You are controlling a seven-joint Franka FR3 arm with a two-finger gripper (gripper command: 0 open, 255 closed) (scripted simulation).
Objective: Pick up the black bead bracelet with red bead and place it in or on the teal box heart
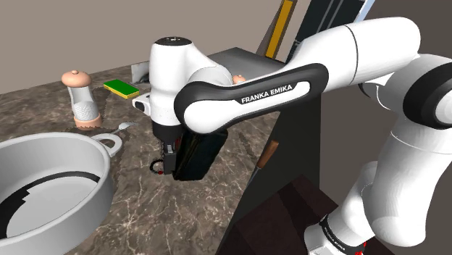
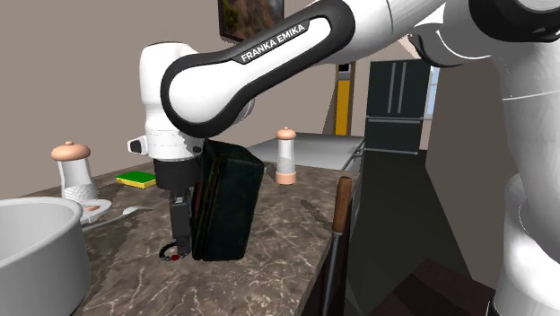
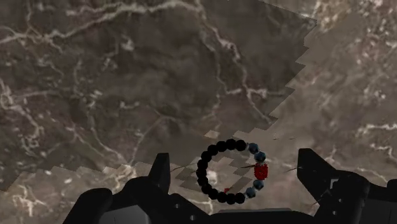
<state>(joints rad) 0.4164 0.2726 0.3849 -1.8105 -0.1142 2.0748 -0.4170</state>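
Note:
The bracelet (image 3: pixel 203 173), a ring of black beads with one red bead (image 3: pixel 260 170) and a few bluish ones, lies flat on the dark marble counter (image 3: pixel 127 83). My gripper (image 3: pixel 235 165) hangs low over it, open, one finger on each side, and neither touches it. In the shoulder view the gripper (image 1: pixel 168 168) points straight down, with the bracelet (image 1: pixel 157 172) at its tip. The box (image 1: pixel 195 156), drawn very dark teal, stands upright just behind the fingers. In the second exterior view the box (image 2: pixel 229 211) is right beside the gripper (image 2: pixel 182 242) and bracelet (image 2: pixel 169 255).
A big white pot (image 1: pixel 51 181) fills the counter's near left. At the back stand a grinder (image 1: pixel 81 98), a green sponge (image 1: pixel 121 88) and a second grinder (image 2: pixel 285 154). A knife handle (image 1: pixel 268 156) sticks up at the counter's edge.

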